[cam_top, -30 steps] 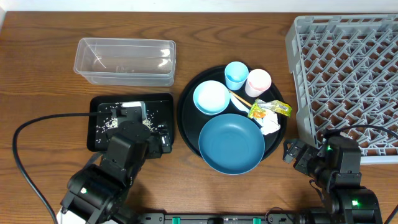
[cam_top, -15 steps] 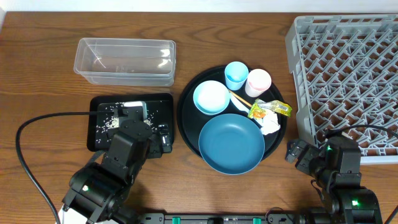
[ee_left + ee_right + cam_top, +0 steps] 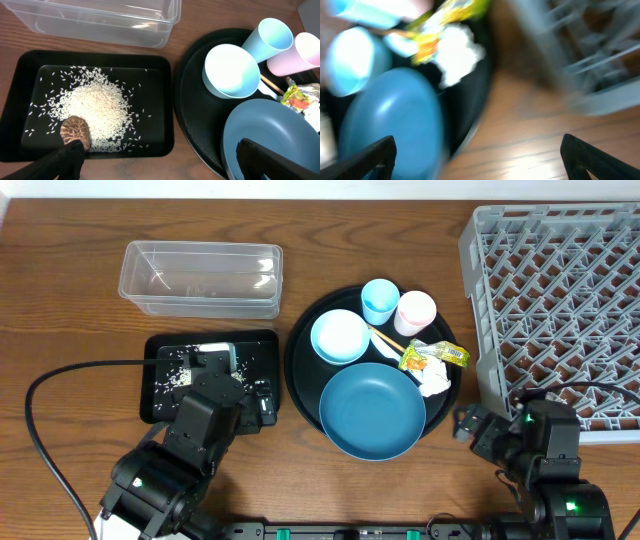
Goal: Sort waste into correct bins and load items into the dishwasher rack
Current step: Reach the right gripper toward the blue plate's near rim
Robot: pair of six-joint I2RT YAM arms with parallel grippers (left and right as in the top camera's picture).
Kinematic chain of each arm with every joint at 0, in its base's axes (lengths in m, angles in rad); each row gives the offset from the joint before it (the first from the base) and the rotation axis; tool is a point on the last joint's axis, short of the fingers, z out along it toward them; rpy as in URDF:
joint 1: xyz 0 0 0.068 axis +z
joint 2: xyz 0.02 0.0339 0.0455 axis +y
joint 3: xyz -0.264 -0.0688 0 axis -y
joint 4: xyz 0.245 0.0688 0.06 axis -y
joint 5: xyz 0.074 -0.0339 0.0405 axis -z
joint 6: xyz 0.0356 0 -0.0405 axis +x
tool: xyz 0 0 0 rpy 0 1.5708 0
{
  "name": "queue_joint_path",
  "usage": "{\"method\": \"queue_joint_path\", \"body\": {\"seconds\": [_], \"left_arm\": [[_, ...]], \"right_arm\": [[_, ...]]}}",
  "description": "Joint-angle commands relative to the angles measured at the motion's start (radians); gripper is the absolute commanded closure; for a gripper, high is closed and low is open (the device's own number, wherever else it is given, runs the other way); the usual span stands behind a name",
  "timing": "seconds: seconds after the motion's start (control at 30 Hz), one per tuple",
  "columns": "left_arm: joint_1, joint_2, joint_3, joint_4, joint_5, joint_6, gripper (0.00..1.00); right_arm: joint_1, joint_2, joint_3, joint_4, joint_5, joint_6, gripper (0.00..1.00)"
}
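Note:
White rice grains (image 3: 95,107) and a brown food lump (image 3: 75,131) lie in the shallow black tray (image 3: 165,375). The clear tub (image 3: 200,277) behind it looks empty. On the round black tray (image 3: 300,345) sit the blue plate (image 3: 372,410), pale bowl (image 3: 340,336), light-blue cup (image 3: 380,300), pink cup (image 3: 415,310), yellow-green wrapper (image 3: 435,356) and white tissue (image 3: 435,380). The grey rack (image 3: 560,290) stands at the right. My left gripper (image 3: 160,165) is open and empty, between the black tray and the plate. My right gripper (image 3: 480,155) is open and empty, right of the plate (image 3: 390,125).
A thin wooden stick (image 3: 385,340) lies on the round tray between the bowl and the wrapper. A black cable (image 3: 60,380) loops over the table at the left. The rack's front corner (image 3: 600,430) is close to my right arm.
My right gripper has shifted slightly left toward the round tray, and its wrist view is motion-blurred. The left arm and all objects have not moved.

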Motion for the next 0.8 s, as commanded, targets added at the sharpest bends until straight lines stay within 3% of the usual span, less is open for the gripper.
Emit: {"method": "queue_joint_path", "body": {"seconds": [0.0,0.07,0.17,0.23,0.27,0.47,0.57,0.77], "left_arm": [[0.003,0.001,0.015,-0.003,-0.023,0.006,0.02],[0.003,0.001,0.015,-0.003,-0.023,0.006,0.02],[0.003,0.001,0.015,-0.003,-0.023,0.006,0.02],[0.003,0.001,0.015,-0.003,-0.023,0.006,0.02],[0.003,0.001,0.015,-0.003,-0.023,0.006,0.02],[0.003,0.001,0.015,-0.003,-0.023,0.006,0.02],[0.003,0.001,0.015,-0.003,-0.023,0.006,0.02],[0.003,0.001,0.015,-0.003,-0.023,0.006,0.02]], "right_arm": [[-0.006,-0.002,0.016,-0.019,-0.261,0.084,0.01],[-0.006,-0.002,0.016,0.004,-0.307,0.098,0.01],[0.009,0.002,0.016,0.123,-0.499,-0.057,0.08],[0.040,0.002,0.016,0.163,-0.541,-0.084,0.05],[0.068,0.001,0.016,0.172,-0.530,-0.105,0.01],[0.303,0.030,0.017,0.148,-0.321,-0.215,0.01],[0.421,0.067,0.016,0.175,-0.193,-0.190,0.01],[0.483,0.112,0.047,0.319,-0.176,-0.224,0.01]]}}
